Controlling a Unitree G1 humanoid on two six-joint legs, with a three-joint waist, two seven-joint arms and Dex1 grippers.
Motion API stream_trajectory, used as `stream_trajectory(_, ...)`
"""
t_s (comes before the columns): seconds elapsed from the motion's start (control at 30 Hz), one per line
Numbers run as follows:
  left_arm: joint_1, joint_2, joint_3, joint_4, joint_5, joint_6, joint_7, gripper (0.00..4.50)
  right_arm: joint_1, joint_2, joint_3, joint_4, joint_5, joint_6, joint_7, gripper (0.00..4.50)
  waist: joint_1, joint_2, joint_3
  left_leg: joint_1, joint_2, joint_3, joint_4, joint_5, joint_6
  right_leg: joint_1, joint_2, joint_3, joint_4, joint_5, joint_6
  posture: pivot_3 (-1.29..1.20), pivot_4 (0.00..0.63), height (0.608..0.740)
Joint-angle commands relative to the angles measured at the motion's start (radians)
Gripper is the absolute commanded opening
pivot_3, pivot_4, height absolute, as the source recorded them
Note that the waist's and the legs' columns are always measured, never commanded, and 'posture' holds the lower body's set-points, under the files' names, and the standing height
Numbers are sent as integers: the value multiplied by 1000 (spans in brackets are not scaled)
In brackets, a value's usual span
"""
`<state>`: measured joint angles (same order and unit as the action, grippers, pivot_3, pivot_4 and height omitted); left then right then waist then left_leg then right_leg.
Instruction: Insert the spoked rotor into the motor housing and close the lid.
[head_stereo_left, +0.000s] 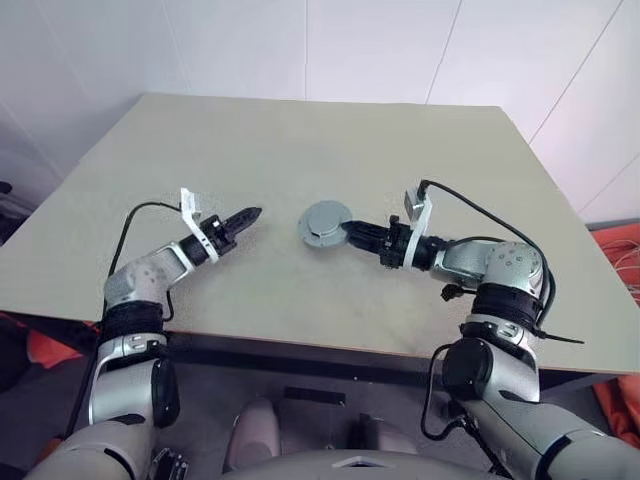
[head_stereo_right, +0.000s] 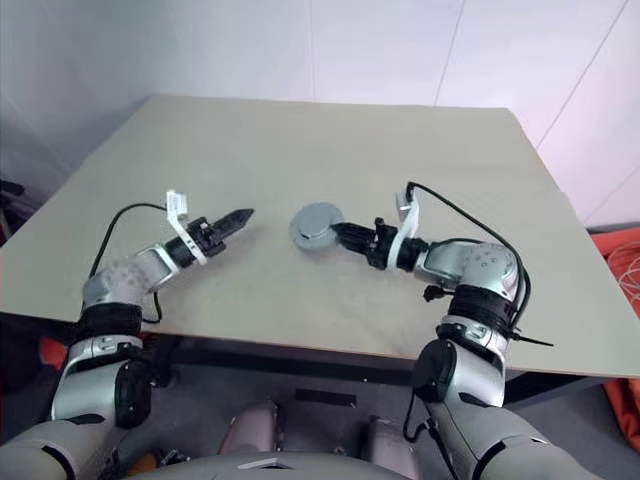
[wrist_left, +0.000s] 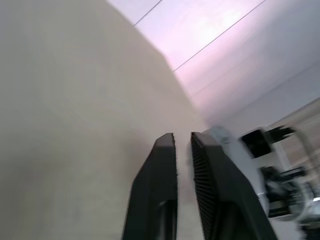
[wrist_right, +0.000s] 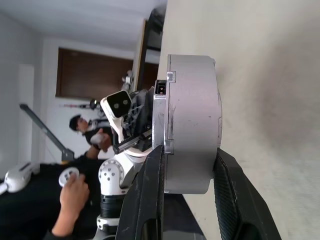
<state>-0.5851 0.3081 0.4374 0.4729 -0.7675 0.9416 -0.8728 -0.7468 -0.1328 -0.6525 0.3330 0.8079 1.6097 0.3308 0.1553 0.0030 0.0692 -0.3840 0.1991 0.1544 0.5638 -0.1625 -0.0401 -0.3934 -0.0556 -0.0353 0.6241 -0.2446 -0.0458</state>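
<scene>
— Two grippers working over the table (head_stereo_left: 300, 140)?
— Yes. Right gripper (head_stereo_left: 345, 231) is clamping the grey motor housing (head_stereo_left: 325, 221) by its sides, near table centre. Left gripper (head_stereo_left: 252, 214) is hovering apart, fingers (wrist_left: 160, 190) slightly parted, gripping nothing.

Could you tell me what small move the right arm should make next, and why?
Probably hold the assembled motor housing out to the left claw and release it once that claw grips it. The right claw grips it by its flat faces, lid apparently closed, while the left claw sits apart, slightly open and holding nothing.
</scene>
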Motion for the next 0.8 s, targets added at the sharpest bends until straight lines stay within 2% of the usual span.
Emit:
stream_trajectory(0.03,6,-13,61,-81,-154,140,13,1880,-57,-31,27,-36,105,5,17,1140,1,0,0,0,0,0,0,0,0,1,0,0,0,-1,-1,0,0,740)
stream_trajectory(0.17,24,-30,96,-108,-257,239,38,3195,-68,-59,74,-26,151,5,20,1140,0,0,0,1,0,0,2,0,0,3,0,0,0,-1,-1,0,0,740)
stream_trajectory(0.3,43,-40,84,-131,-297,285,63,4483,-75,-74,112,-27,220,5,18,1140,1,0,0,1,0,0,2,0,0,3,0,0,0,0,1,0,0,740)
stream_trajectory(0.47,31,-39,107,-97,-392,385,57,4500,-73,-82,172,-45,332,5,5,1140,1,0,0,1,0,0,2,0,0,3,0,-1,0,1,1,0,0,740)
stream_trajectory(0.8,56,-56,51,-154,-396,410,107,4500,-80,-54,232,-57,501,5,-91,1140,0,0,0,1,0,-1,4,0,0,5,0,-2,0,1,2,0,0,740)
